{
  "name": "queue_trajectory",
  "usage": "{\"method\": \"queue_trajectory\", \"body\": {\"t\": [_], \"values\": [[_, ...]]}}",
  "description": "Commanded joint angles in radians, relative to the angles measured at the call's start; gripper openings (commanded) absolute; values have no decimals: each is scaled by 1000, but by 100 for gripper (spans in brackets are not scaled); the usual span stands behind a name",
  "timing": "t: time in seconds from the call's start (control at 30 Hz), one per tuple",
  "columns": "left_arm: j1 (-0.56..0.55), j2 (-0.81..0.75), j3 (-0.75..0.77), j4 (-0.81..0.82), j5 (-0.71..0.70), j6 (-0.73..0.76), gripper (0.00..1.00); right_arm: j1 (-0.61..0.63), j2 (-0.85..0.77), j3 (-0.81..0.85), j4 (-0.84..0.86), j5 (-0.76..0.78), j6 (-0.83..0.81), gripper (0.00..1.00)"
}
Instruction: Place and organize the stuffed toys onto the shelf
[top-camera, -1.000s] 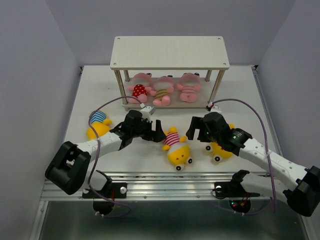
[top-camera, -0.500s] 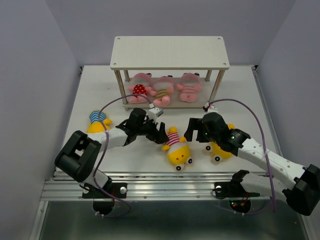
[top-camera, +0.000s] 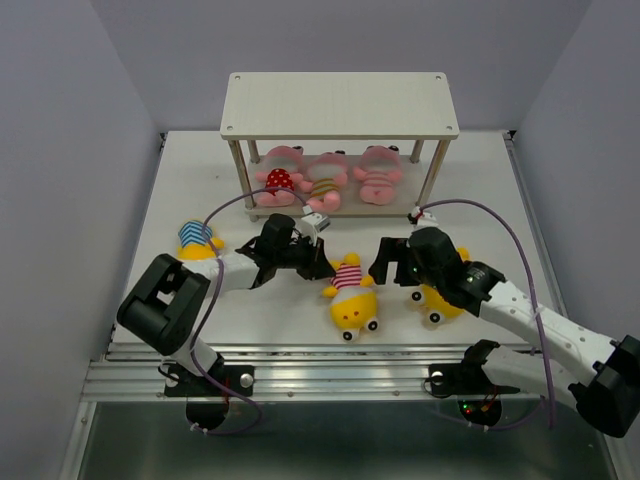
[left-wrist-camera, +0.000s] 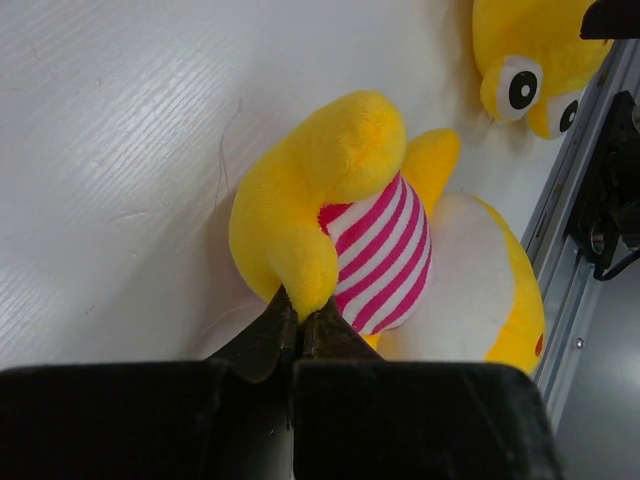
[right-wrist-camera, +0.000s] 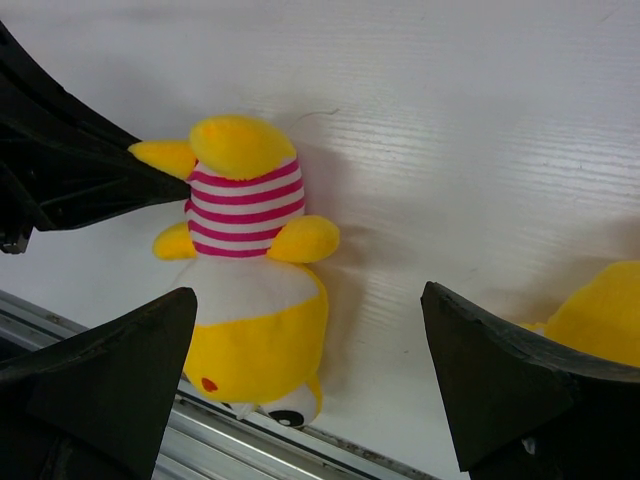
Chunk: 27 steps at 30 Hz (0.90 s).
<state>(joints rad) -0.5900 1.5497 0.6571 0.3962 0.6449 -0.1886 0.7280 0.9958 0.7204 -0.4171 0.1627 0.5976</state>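
White table (top-camera: 190, 180); pale lavender-grey walls (top-camera: 60, 120) on three sides; aluminium rail (top-camera: 330, 372) along near edge; even light.

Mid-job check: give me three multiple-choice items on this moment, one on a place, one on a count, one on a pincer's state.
1. Where on the shelf do the pink toys lie?
A. top board
B. lower board
C. hanging off a leg

2. How many yellow toys lie on the table?
A. one
B. two
C. three

3. The left pincer is:
A. open
B. shut on the pink-striped yellow toy's leg
C. shut on a pink toy

Key:
1 B, all three lie under the top board.
2 C, three show on the table.
3 B, the left wrist view shows it clamped on that leg.
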Motion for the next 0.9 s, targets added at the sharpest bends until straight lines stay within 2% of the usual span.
{"method": "queue_trajectory", "body": {"t": [0.0,0.27,0.37,0.4,0.47,0.67,0.87], "values": [[-7,-39,13,58,-3,-20,0,8,-39,-9,49,14,-21,100],[-7,-282,-30,89,-155,-175,0,8,-105,-21,51,49,-31,100],[-11,-393,-53,89,-266,-254,0,8,-118,-22,58,23,-47,100],[-13,-446,-68,87,-342,-317,0,8,-131,-35,79,9,-38,100],[-13,-518,-85,92,-381,-363,0,8,-144,-52,119,-12,-30,100],[-19,-663,-117,95,-497,-529,0,8,-215,-99,355,-194,-41,100],[-21,-803,-137,69,-636,-588,0,8,-229,-96,549,-412,-73,100]]}}
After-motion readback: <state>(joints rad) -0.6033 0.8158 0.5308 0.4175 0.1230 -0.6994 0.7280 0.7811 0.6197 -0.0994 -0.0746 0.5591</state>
